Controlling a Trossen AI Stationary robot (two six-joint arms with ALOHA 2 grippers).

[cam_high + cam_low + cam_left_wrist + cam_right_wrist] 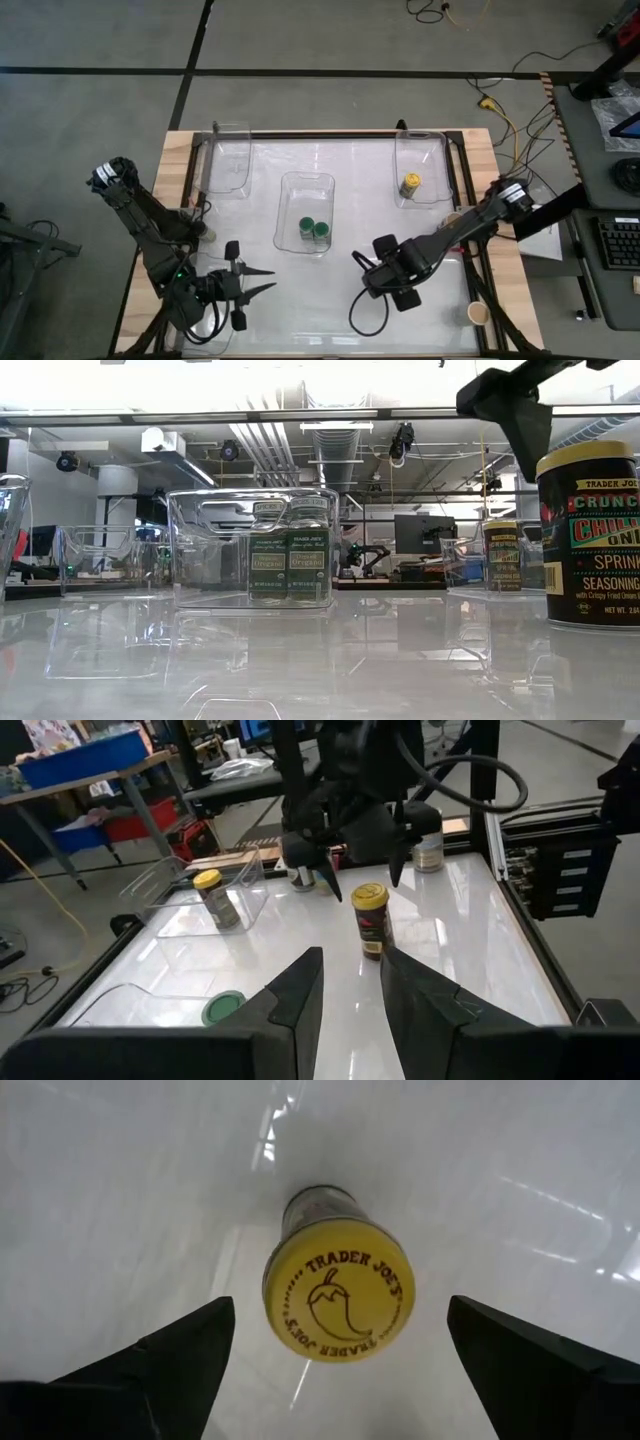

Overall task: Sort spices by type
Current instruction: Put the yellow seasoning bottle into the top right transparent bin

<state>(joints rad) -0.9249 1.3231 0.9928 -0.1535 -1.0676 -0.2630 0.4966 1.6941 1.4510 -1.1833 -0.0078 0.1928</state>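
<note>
A yellow-lidded spice jar [338, 1302] stands upright on the white table near its middle right; it also shows as the yellow-lidded jar [370, 920]. My right gripper [385, 262] hangs over it, open, one finger on either side of the lid, touching nothing. In the high view the gripper hides this jar. A second yellow-lidded jar [410, 184] stands in the far right bin. Two green-lidded jars [312, 229] stand side by side in the middle bin. My left gripper [268, 281] waits nearly closed near the table's near left, pointing right.
Four clear plastic bins sit on the table: far left bin [228, 160], near left bin, middle bin [305, 185], far right bin [420, 150]. A tan-lidded jar [478, 314] stands at the near right corner. Another jar [200, 228] stands by the left arm. A dark frame [470, 200] rims the table.
</note>
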